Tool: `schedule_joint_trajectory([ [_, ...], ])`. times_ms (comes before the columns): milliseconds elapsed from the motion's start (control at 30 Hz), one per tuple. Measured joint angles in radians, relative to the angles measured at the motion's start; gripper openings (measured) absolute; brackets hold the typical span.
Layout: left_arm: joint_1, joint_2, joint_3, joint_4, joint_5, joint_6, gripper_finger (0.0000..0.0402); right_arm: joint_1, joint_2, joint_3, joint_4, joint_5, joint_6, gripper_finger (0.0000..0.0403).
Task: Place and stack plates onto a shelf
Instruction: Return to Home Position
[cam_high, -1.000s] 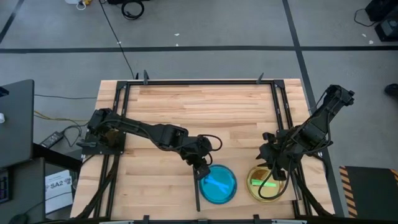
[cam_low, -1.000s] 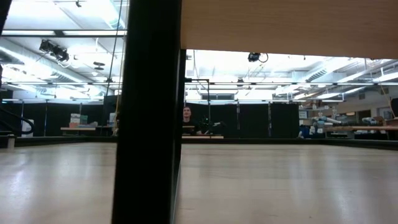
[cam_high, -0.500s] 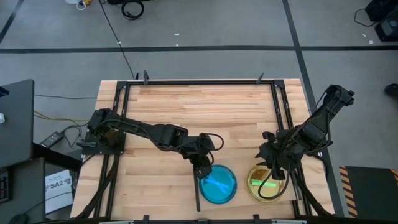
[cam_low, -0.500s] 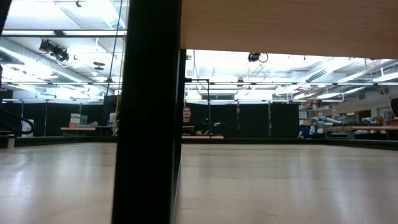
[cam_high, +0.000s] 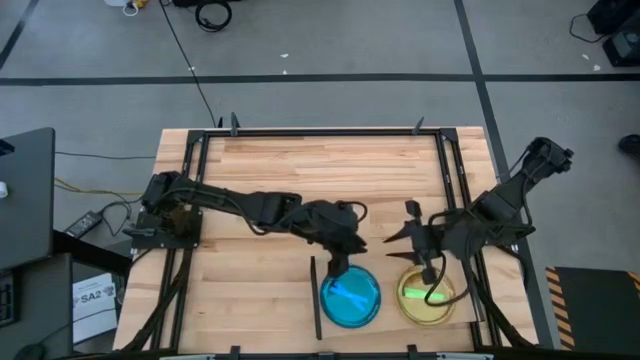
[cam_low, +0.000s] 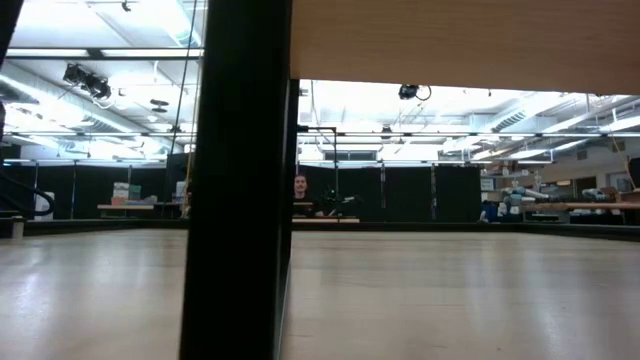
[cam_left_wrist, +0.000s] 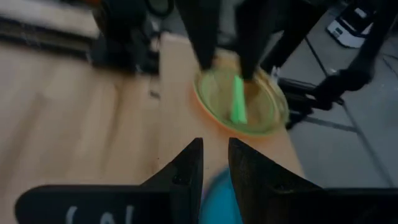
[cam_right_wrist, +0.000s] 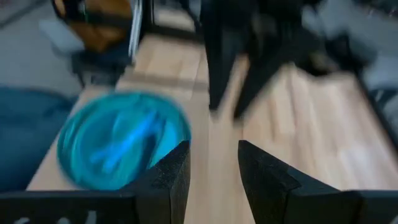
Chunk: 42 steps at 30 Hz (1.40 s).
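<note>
As plates (cam_high: 350, 297) sit stacked (shelf (cam_high: 390, 318)), grippers (cam_high: 336, 263) (cam_high: 424, 260) near

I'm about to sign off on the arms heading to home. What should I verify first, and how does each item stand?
1. Left gripper empty: ok, fingers apart, nothing between them.
2. Right gripper empty: ok, fingers apart, nothing between them.
3. Round translucent blue plate lying on the pale wooden shelf: ok.
4. Round translucent yellow plate with a green strip lying in it: ok.
5. Plate count in each stack: cannot tell, only the top plates show.
6. Both grippers lifted clear of the stacks: ok, both are well above the plates.
</note>
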Motion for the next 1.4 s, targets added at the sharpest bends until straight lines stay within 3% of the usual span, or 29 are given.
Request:
schedule_joint_trajectory([
  [333, 0.057, -0.035, 0.0, 0.063, -0.107, 0.267, 0.008, -0.116, 0.0, 0.0, 0.364, 0.0, -0.278, 0.014],
  [567, 0.047, -0.101, 0.0, 0.045, -0.214, 0.418, 0.0079, -0.164, 0.0, 0.0, 0.431, 0.0, -0.289, 0.014],
  [700, 0.045, -0.135, 0.0, 0.066, -0.226, 0.483, 0.0079, -0.165, 0.0, 0.0, 0.43, 0.0, -0.289, 0.014],
  [1000, 0.046, -0.237, -0.001, -0.02, -0.227, 0.534, 0.0079, -0.161, -0.003, 0.0, 0.44, 0.0, -0.289, 0.014],
  [1400, 0.026, -0.534, -0.021, -0.372, -0.232, 0.426, 0.0079, -0.161, -0.15, 0.0, 0.441, -0.011, -0.259, 0.014],
])
